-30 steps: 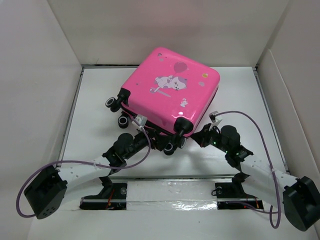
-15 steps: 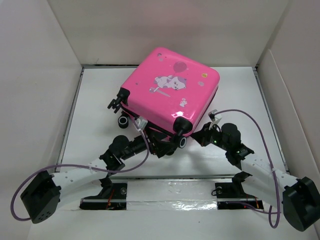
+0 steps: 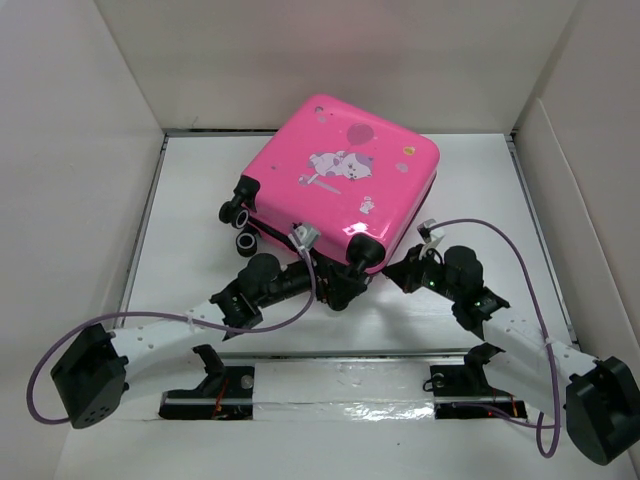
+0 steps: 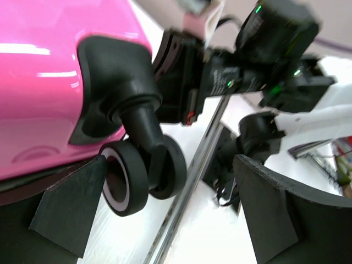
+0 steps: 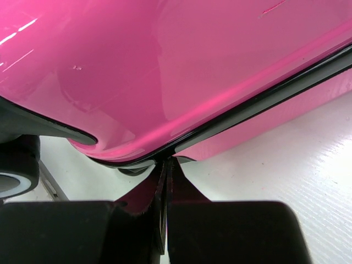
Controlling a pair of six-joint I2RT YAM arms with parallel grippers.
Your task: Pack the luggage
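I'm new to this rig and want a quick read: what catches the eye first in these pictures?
The bright pink suitcase dominates, lying skewed at the back of the white table with its cartoon stickers facing up. Both arms crowd its near edge. The left gripper stands open around a black wheel, and the right gripper is shut, its tips at the black seam.

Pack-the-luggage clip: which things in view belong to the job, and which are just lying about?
Job:
- suitcase, closed
- left gripper, open beside a wheel
- right gripper, shut at the suitcase's seam

Not the job:
- table
- white walls
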